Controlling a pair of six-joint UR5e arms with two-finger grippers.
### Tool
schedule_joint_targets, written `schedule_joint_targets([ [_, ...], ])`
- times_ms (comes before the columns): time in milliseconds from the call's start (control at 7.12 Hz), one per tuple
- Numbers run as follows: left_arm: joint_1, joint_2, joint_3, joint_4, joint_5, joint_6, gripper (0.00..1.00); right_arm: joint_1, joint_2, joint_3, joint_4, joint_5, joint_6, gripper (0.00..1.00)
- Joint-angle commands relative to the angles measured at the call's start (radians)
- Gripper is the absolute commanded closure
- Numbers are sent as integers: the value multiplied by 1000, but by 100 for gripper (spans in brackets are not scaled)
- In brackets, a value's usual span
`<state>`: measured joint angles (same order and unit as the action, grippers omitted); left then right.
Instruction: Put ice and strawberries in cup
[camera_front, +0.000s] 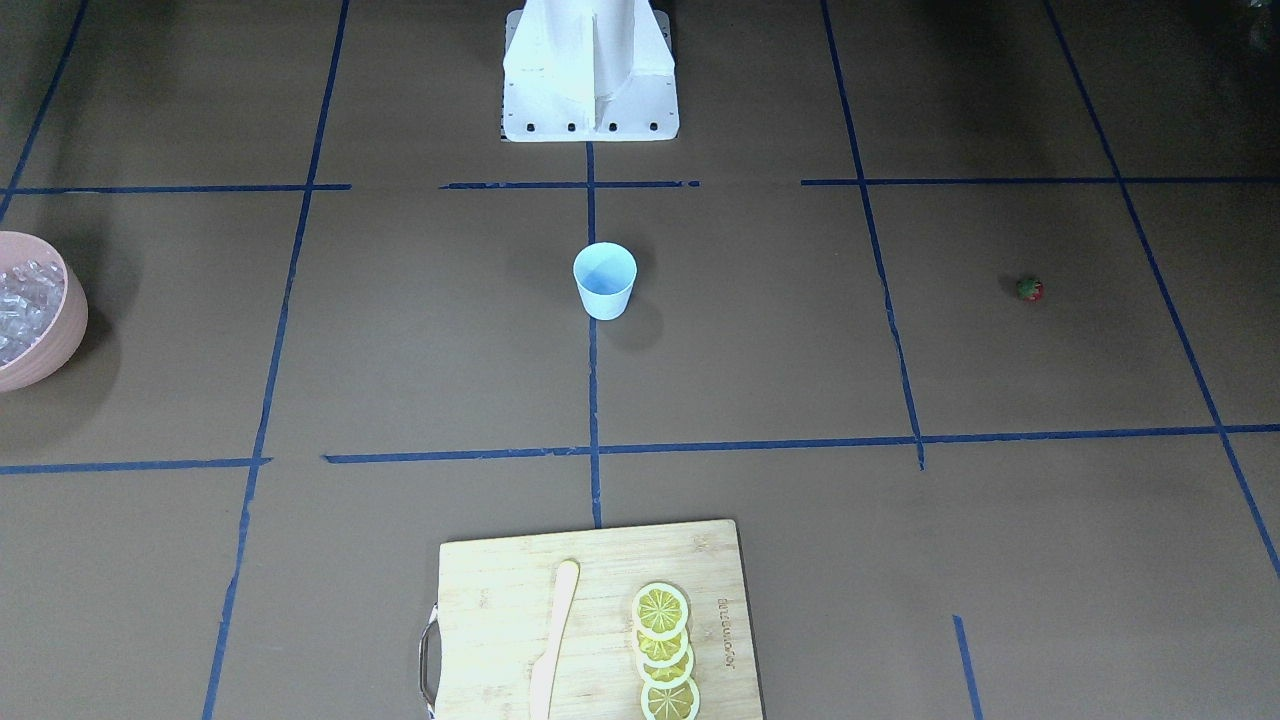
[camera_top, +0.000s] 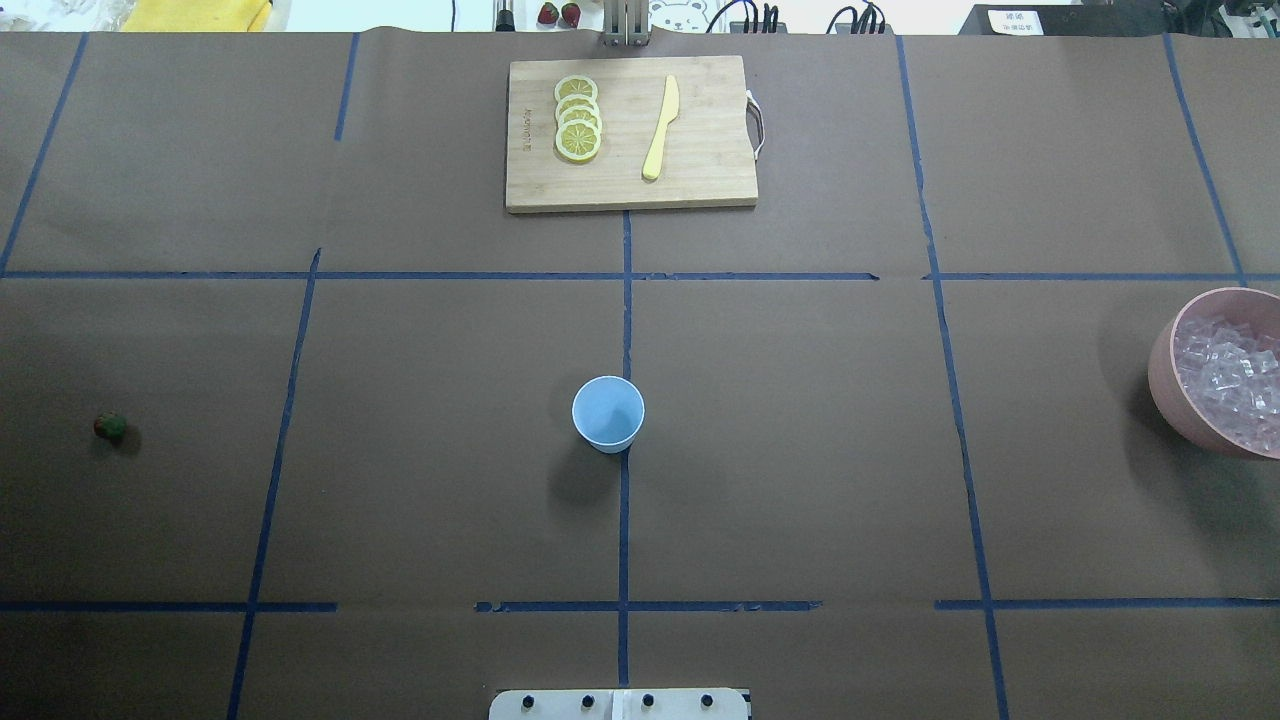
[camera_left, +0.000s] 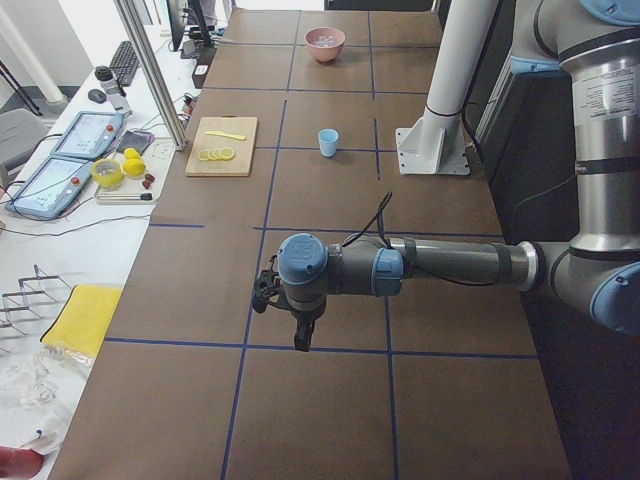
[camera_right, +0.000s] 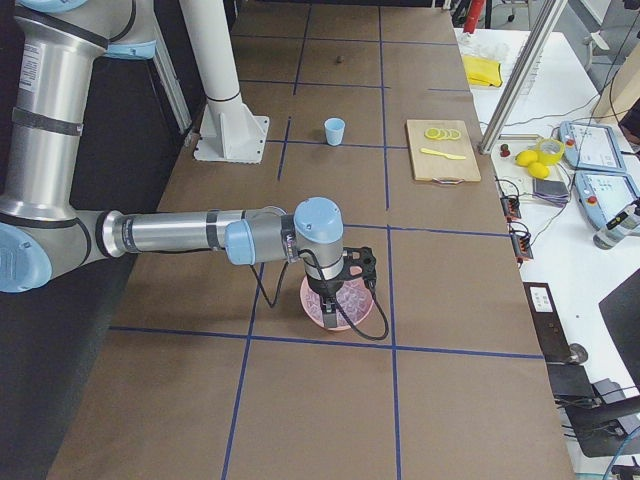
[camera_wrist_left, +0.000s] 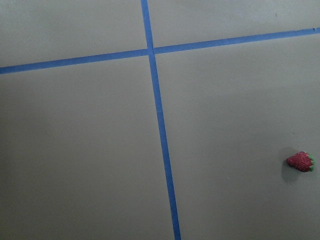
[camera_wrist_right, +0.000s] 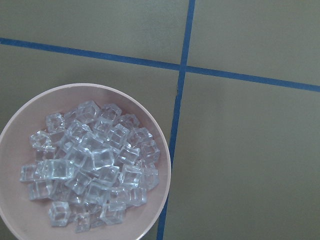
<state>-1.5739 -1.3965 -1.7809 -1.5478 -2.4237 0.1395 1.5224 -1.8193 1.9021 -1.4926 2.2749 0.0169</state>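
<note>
Blue tape (camera_top: 625, 300) is laid in lines across the brown-papered surface (camera_top: 800, 450). The cup (camera_top: 608, 413) is stood upright at its middle. The strawberry (camera_top: 110, 427) is seen far out on the robot's left, near the left tool (camera_left: 301, 340). The ice (camera_top: 1225, 375) is heaped in a pink bowl (camera_top: 1160, 385) far right, beneath the right tool (camera_right: 333, 298). Whether either tool is wide or narrow cannot be told. A cutting board (camera_top: 620, 190) with lemon slices (camera_top: 578, 118) and a knife (camera_top: 661, 128) is laid at the far edge, beyond the cup.

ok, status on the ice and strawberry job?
Left tool above table by strawberry, right tool over bowl of ice; open or shut, can't tell. Cup empty. Nothing in the way.
</note>
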Motion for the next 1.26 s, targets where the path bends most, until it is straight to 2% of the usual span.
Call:
schedule_joint_targets([
  [0,0,5,-2,-2,0,0,0,-2,0,0,0,0,0,1],
  [281,0,5,-2,-2,-2,0,0,-17,0,-2,0,-2,0,1],
  [421,0,5,-2,-2,-2,0,0,-83,0,-5,44,-8,1,0],
  [843,0,5,-2,-2,-3,0,0,-272,2,-67,279,-21,289,1],
  [1124,0,5,-2,-2,-5,0,0,-281,61,-183,380,-37,325,3],
])
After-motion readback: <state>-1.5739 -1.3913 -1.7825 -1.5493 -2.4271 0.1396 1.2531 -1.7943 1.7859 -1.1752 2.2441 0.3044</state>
